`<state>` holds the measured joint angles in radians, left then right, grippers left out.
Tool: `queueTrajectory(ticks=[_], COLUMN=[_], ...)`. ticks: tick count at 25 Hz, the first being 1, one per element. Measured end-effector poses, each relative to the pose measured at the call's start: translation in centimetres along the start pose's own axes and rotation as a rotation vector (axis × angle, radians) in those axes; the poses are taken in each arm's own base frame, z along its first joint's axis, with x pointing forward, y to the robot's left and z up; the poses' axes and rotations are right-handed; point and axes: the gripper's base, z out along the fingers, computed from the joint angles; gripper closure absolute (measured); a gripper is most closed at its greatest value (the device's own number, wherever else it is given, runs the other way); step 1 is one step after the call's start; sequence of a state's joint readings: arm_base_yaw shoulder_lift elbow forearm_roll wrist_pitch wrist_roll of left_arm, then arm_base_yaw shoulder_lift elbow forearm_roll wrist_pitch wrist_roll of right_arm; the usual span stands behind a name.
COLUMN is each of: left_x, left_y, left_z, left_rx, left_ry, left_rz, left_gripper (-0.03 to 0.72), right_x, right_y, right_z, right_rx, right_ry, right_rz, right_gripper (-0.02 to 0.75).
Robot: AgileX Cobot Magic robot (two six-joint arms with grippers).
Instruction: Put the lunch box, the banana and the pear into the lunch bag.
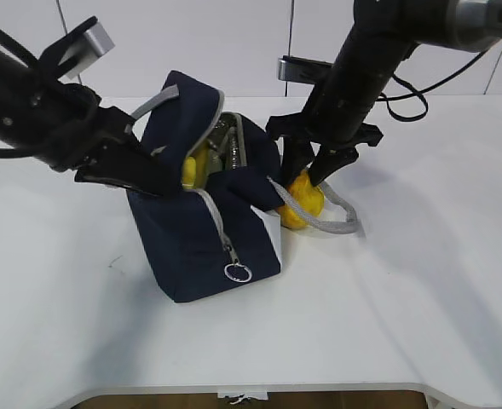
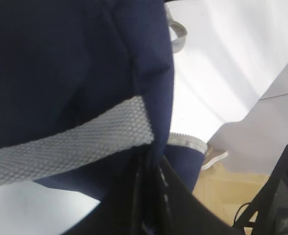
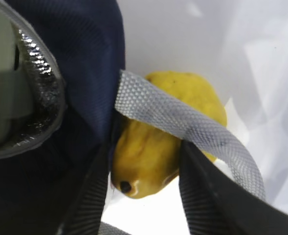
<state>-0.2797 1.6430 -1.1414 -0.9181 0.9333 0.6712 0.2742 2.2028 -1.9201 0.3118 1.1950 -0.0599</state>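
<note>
Pear (image 1: 302, 202): lies on the table (image 1: 421, 256) just outside the bag (image 1: 204, 230), at the bag's 3 o'clock side, touching its navy wall. A grey handle (image 3: 183, 128) loop drapes across the pear. The right pincer (image 1: 306, 181) straddles it from above, jaws spread to either side of the fruit; whether the pads already press on it cannot be told.

Step in hand, as judged: grasping the pear for transfer into the bag. Done well, the jaws close on the fruit alone, leaving the strap free, or the lift will drag the bag. The fruit should then rise clear of the rim before moving toward 9 o'clock over the opening.

Bag: stands open; a yellow form, probably the banana (image 1: 191, 170), and a pale edge, possibly the box (image 1: 225, 145), show inside. The left pincer (image 1: 144, 175) meets the bag's 9 o'clock wall, its fingertips shut, apparently steadying it.

Hidden: the bag's interior is largely unseen.
</note>
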Motion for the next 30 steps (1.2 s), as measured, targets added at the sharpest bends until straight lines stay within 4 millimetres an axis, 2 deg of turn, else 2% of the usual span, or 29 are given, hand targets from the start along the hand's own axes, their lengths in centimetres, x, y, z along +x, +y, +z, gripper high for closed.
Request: queueTrajectory(ticks=[6,12,19,23,30], left_x=[0.0,0.0,0.0,0.0,0.0], left_y=[-0.1,-0.1,-0.1,-0.1,-0.1], left_z=[0.1,0.1,0.1,0.1,0.1], left_rx=[0.001,0.000,-0.002,-0.002,-0.002], left_ry=[0.004,0.005,0.005,0.005,0.005], left_rz=[0.004,0.006,0.008,0.008,0.008], left_gripper=[0.675,0.675,0.675,0.675,0.675], right_x=[-0.1,0.0,0.2,-0.2,-1.6], right_y=[-0.2,-0.2,0.0,0.5,1.6], right_z=[0.4,0.2,-0.6,-2.0,-6.0], right_rx=[0.006,0.015,0.015,0.016,0.021], right_ry=[0.001,0.009,0.012,-0.023,-0.148], right_rz=[0.000,-0.005,-0.012,-0.026,-0.071], right_gripper=[0.368,0.458,0.484,0.485,0.487])
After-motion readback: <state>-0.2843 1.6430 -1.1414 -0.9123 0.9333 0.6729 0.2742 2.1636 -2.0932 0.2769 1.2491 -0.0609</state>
